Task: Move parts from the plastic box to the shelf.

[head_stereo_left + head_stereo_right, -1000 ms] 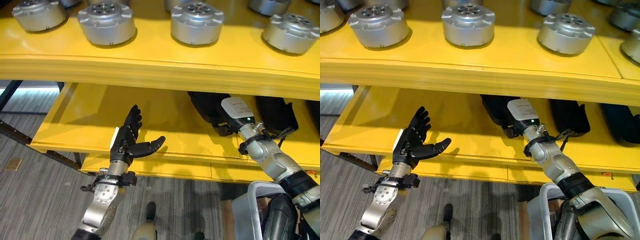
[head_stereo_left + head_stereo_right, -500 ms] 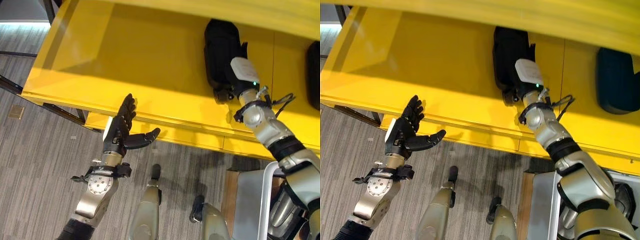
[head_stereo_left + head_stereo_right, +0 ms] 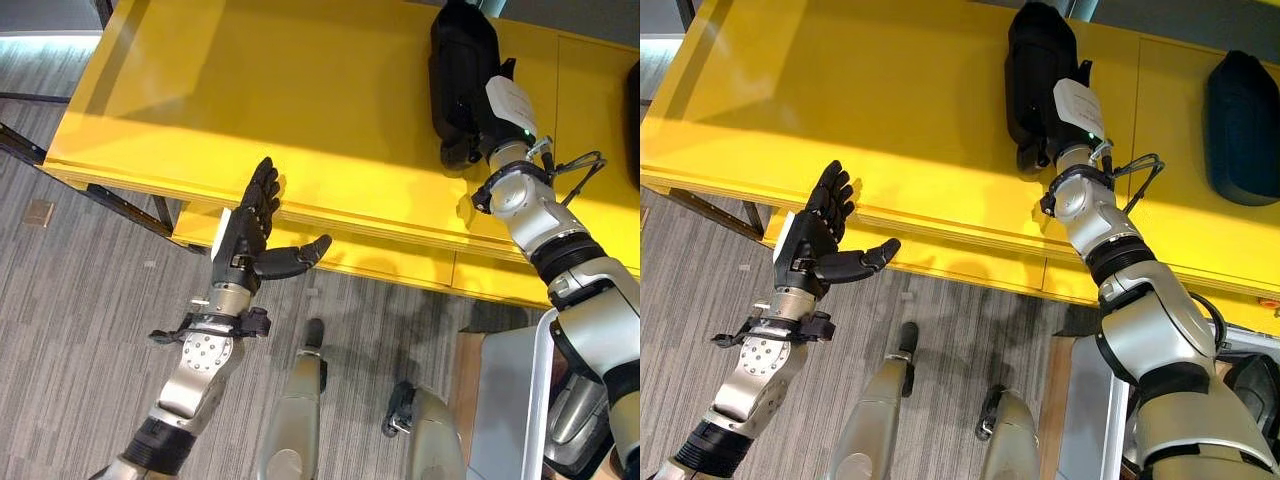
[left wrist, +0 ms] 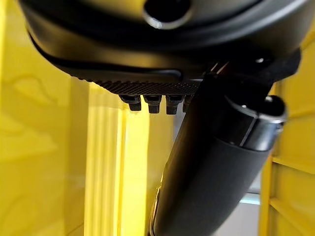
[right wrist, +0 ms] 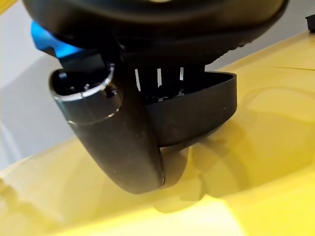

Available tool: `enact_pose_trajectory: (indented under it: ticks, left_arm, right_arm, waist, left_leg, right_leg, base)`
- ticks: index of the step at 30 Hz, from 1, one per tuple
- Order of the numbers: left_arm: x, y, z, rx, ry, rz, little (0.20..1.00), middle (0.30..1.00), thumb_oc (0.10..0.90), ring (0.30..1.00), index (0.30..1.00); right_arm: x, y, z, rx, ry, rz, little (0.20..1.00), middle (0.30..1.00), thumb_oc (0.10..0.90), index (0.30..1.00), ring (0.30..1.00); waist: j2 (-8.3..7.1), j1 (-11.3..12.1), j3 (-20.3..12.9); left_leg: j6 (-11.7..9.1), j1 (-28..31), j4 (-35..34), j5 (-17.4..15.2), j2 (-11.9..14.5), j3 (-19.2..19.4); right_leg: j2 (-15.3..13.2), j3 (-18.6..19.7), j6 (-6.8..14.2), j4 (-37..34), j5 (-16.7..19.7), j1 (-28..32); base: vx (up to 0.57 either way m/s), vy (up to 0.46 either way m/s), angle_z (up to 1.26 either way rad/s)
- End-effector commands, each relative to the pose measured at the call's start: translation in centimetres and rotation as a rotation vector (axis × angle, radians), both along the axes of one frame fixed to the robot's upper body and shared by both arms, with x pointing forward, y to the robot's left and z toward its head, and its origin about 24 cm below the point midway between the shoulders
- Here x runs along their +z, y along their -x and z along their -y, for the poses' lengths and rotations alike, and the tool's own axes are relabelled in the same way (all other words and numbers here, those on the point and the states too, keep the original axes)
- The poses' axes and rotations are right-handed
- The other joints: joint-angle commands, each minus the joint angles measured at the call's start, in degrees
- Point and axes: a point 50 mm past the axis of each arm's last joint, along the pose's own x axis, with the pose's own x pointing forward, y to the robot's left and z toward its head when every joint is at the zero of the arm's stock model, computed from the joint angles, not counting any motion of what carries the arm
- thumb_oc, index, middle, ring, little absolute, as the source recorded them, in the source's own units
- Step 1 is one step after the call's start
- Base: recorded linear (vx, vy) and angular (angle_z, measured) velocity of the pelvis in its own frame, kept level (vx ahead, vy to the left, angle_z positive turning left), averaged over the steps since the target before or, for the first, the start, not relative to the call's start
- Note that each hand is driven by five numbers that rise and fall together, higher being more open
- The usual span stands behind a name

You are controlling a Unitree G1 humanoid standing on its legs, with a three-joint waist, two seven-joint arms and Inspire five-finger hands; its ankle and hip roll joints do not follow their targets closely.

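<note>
A black rounded part (image 3: 460,60) lies on the yellow shelf (image 3: 250,90) at the back right. My right hand (image 3: 1038,150) reaches in from the right and is shut on the part's near end. In the right wrist view the thumb (image 5: 118,142) presses against the black part (image 5: 206,113) while the fingers curl over it, and the part rests on the yellow board. In front of the shelf's edge my left hand (image 3: 245,245) is held up open, with straight fingers and the thumb (image 4: 211,162) spread, holding nothing.
A second dark part (image 3: 1240,130) lies on the shelf further right. The grey plastic box (image 3: 505,420) stands on the floor at the lower right. The left half of the shelf is bare yellow board. Grey carpet lies below the shelf's front edge.
The camera has tilted down, so the upper shelf with its silver round parts has left the view. Both hands keep much the same pose, the right one still on the black part.
</note>
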Motion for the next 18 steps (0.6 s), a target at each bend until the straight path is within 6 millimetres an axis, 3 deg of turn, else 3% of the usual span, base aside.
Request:
enact_pose_trajectory:
  ticks: [1,12,18]
  left_arm:
    - [4.4,1.2,1.3,-0.083,0.045,0.242,1.000,1.000,0.900,1.000,1.000]
    - [4.5,1.1,1.4,-0.086,0.033,0.244,1.000,1.000,0.900,1.000,1.000]
    - [4.5,1.0,1.3,-0.070,0.025,0.244,1.000,1.000,0.900,1.000,1.000]
  right_arm:
    - [6.5,0.6,0.9,-0.049,0.013,0.212,0.300,0.300,0.400,0.300,0.300]
    - [4.4,0.2,2.7,-0.151,0.087,0.121,0.300,0.300,0.400,0.300,0.300]
    - [3.0,0.3,2.4,-0.133,0.118,0.105,0.300,0.300,0.400,0.300,0.300]
  waist:
    - [0.67,0.10,-3.14]
    - [1.17,-0.43,-3.02]
    - [1.29,-1.30,-3.12]
  left_leg:
    - [-1.69,4.03,13.12,-16.02,6.70,-2.40]
    - [-1.65,2.85,16.22,-17.72,6.69,-3.47]
    - [-1.72,2.52,16.31,-17.81,6.69,-3.20]
  right_leg:
    - [1.58,2.63,-0.64,0.06,3.77,-2.48]
    - [1.81,2.96,-0.75,3.21,2.16,-3.87]
    - [1.92,3.49,-0.78,3.39,2.17,-4.49]
  base:
    - [-0.02,-0.038,0.06]
    - [-0.01,-0.006,0.02]
    - [0.00,0.000,0.00]
